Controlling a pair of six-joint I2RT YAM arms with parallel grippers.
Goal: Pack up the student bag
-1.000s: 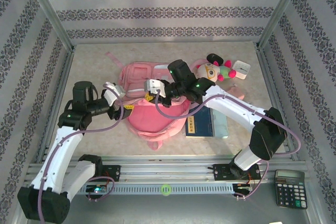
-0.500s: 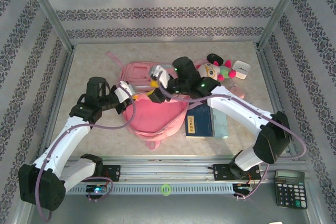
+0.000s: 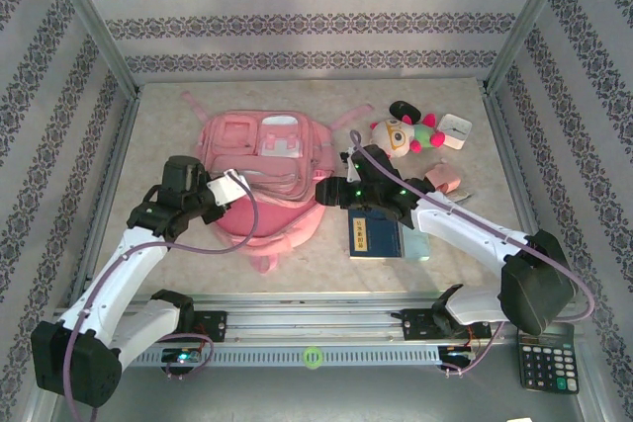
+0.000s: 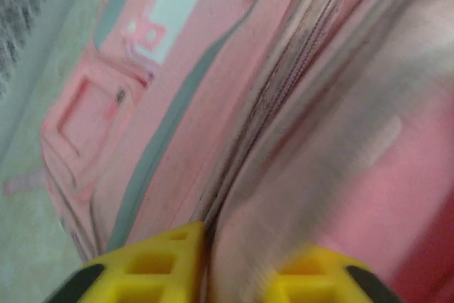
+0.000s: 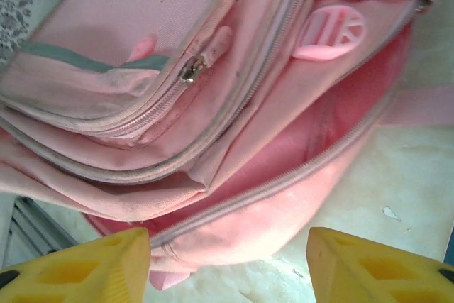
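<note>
Student bag (image 3: 282, 200) is soft, floppy; your left gripper (image 4: 237, 272) pinches its zipper edge, right gripper (image 5: 230, 262) gapes: take that rim.

Grey damask-striped walls (image 3: 316, 22) and aluminium corner posts (image 3: 94, 22) enclose a beige speckled tabletop (image 3: 163, 126), evenly lit.

Seen from above, the light is bright and even, leaving only faint, soft shadows beside the bag (image 3: 277, 214) on the pale counter (image 3: 307, 96) and no harsh glare. My left wrist view is smeared with blur, fabric and zip streaky, my yellow fingertips (image 4: 149, 267) out of focus. My right wrist view is sharp and well lit, its fingertips (image 5: 85, 264) slightly soft.
</note>
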